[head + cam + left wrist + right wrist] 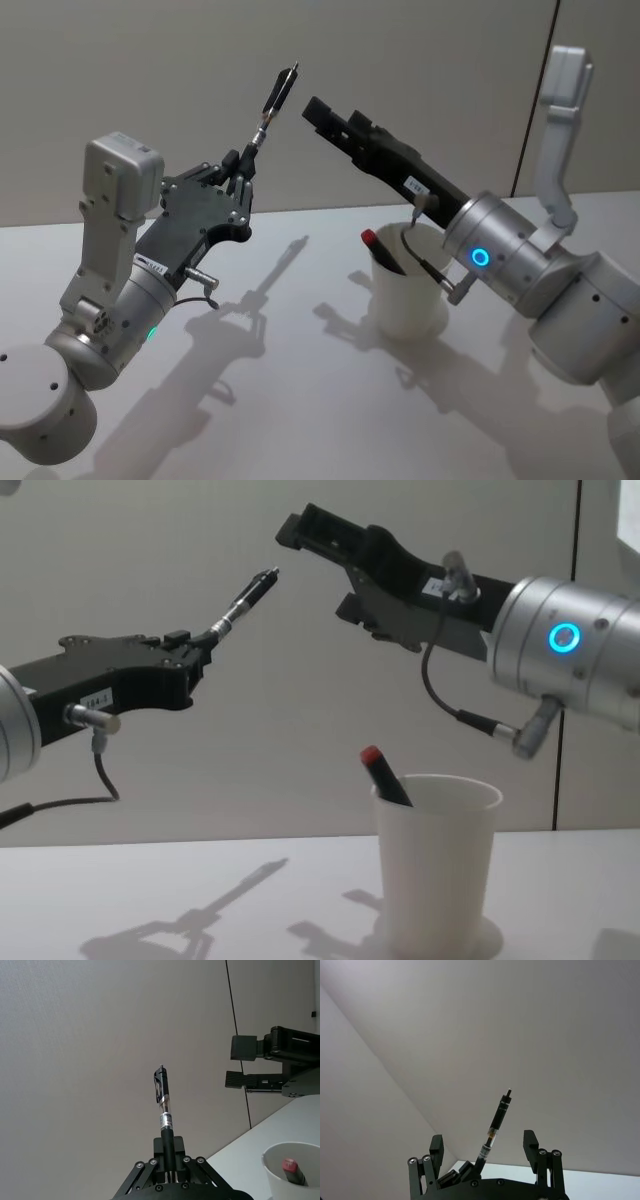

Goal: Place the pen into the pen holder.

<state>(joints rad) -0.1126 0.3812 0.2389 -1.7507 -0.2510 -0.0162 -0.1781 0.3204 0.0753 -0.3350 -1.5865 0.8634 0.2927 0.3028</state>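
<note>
The head camera looks down on the table (300,400). The chest camera faces across it, low and near. Both share the pen holder (415,300). The wrist cameras face the far wall (75,1060).

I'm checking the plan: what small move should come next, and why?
Probably ease the open right hand forward around the pen: the left hand holds it raised by its lower end, away from the pen holder.
</note>
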